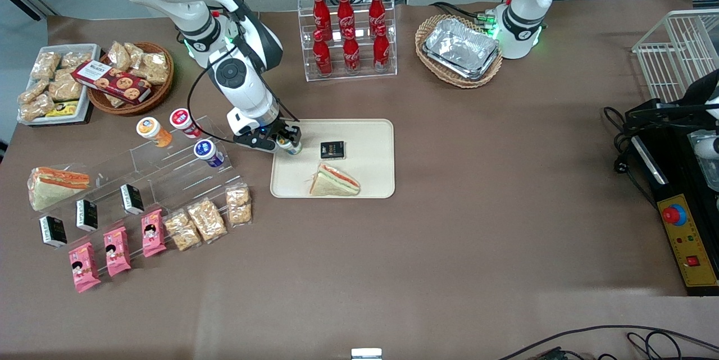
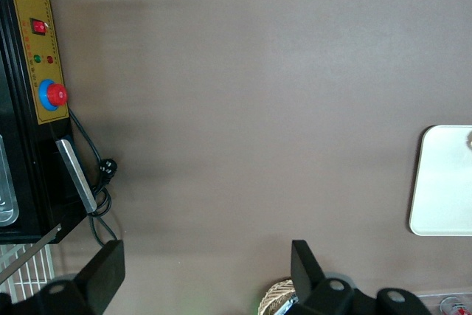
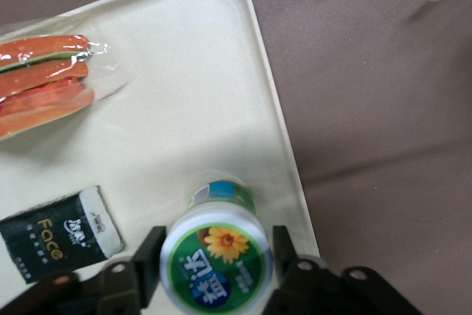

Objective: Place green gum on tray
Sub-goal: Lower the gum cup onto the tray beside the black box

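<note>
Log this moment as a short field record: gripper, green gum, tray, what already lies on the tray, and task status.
gripper: the gripper hangs over the tray's edge toward the working arm's end, opening around the green gum
green gum: the green gum is upright between the fingers, lid up, on the tray's surface
tray: the tray lies flat on the brown table
on the tray: a wrapped sandwich and a small black packet
status: gum brought over the tray, now being released

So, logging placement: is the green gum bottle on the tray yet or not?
Yes, just now: the small green-labelled, white-lidded gum bottle sits in the opening tool, on the flat cream-beige tray.
</note>
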